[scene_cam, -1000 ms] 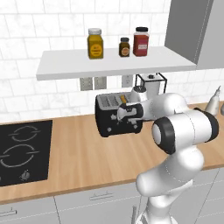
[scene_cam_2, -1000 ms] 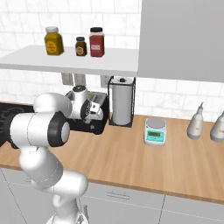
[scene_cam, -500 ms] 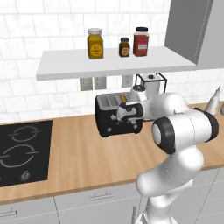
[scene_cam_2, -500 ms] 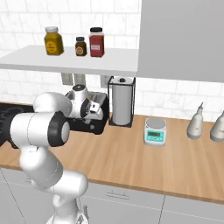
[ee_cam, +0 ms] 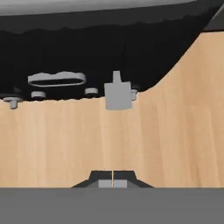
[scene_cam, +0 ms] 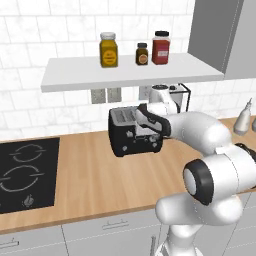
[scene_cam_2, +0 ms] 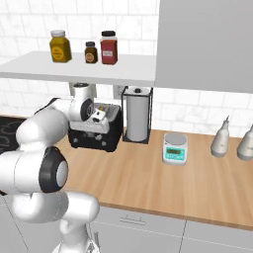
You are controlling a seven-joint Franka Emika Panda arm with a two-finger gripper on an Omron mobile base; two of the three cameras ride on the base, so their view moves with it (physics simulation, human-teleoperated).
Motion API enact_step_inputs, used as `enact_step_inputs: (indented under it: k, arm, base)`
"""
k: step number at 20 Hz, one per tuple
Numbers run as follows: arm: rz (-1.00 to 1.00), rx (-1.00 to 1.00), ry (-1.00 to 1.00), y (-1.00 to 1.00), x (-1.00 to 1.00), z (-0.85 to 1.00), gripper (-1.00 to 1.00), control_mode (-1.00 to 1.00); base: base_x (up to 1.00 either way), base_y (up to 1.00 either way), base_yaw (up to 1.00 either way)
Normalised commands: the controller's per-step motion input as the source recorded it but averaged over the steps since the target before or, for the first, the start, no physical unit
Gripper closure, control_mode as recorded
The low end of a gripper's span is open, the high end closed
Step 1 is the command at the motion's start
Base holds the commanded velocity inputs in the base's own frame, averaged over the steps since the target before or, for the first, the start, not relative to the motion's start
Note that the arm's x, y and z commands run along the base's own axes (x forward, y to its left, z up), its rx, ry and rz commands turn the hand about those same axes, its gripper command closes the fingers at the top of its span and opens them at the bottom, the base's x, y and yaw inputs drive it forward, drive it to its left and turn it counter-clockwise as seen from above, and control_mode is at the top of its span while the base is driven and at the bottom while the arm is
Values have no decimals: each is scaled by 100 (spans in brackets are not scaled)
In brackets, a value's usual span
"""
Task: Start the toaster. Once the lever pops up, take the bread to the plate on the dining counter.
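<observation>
The black toaster (scene_cam: 131,135) stands on the wood worktop against the tiled wall, also visible as a dark box (scene_cam_2: 107,134) behind my arm. My hand sits high against its front. In the hand view the toaster's dark front (ee_cam: 87,48) fills the top, with a grey lever tab (ee_cam: 118,94) and small pale controls (ee_cam: 57,79) just ahead. My gripper (ee_cam: 113,180) is shut, its tips pressed together with nothing between them, a short way from the lever. The bread shows in a slot just past my hand. The plate and the dining counter are out of view.
A wire paper-towel holder (scene_cam_2: 137,114) stands right of the toaster, then a small kitchen scale (scene_cam_2: 175,148) and two grey bottles (scene_cam_2: 221,137). A black hob (scene_cam: 25,172) lies to the left. A shelf (scene_cam: 130,72) with three jars hangs low above the toaster.
The hand has risen higher along the toaster's front, and the jaws have gone from slightly apart to fully shut.
</observation>
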Motion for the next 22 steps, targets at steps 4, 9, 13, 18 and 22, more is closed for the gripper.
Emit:
enact_step_inputs:
  k: [4, 9, 13, 18, 22]
  arm:
    - [-5, 0, -19, 25, -70, 39, 100, -100]
    - [-7, -1, -18, 8, -11, 85, 100, -100]
    - [-4, -5, -34, 16, -32, 41, 100, -100]
    - [-3, -5, -33, 5, -3, 28, 100, -100]
    - [0, -7, -32, 0, 1, 2, 100, -100]
  base:
    - [0, 0, 0]
    - [0, 0, 0]
    - [0, 0, 0]
    - [0, 0, 0]
    - [0, 0, 0]
